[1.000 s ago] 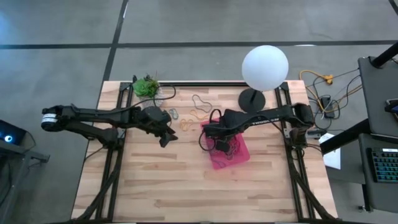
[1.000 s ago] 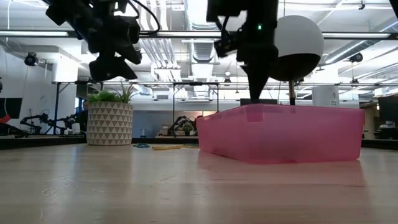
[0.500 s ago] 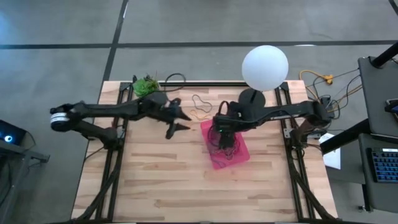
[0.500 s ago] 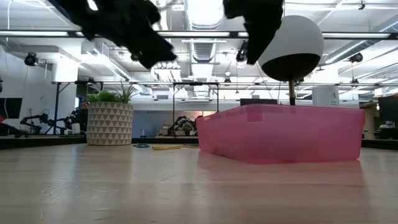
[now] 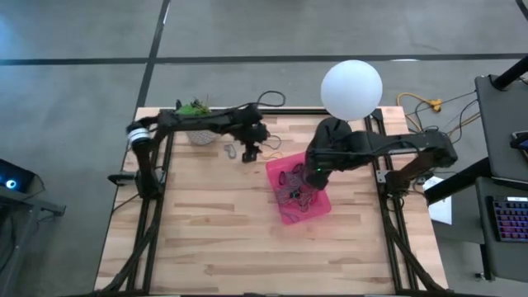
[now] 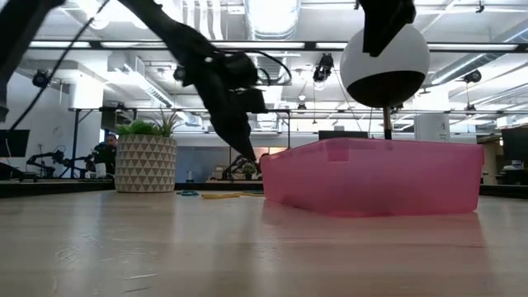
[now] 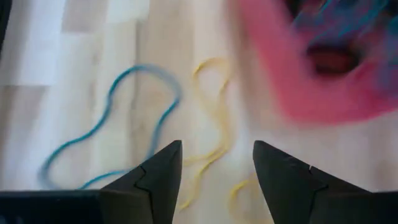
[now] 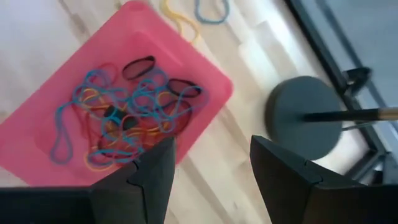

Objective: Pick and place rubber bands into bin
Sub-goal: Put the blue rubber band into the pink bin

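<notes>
Left gripper is low over the wooden slatted table, at the far side just beside the pink bin's far-left corner. Fingers about half open, nothing between them. Left wrist view: its two dark fingertips straddle a thin yellowish rubber band lying flat on the wood; a blue-looking looped band lies next to it. Whether the tips touch the table, can't tell.

Right gripper is raised above the shallow translucent pink plastic bin, fingers about half open and empty. Right wrist view looks down into the bin: a tangled pile of thin rubber bands in mixed colours, including two black loops, sits inside on its floor.

Bin stands mid-table, slightly right of centre. A few loose bands lie on the table on both sides of the left gripper.

White patterned pot with a green plant stands at the far-left table edge. White globe lamp on a black round base stands behind the bin, at the far edge.
</notes>
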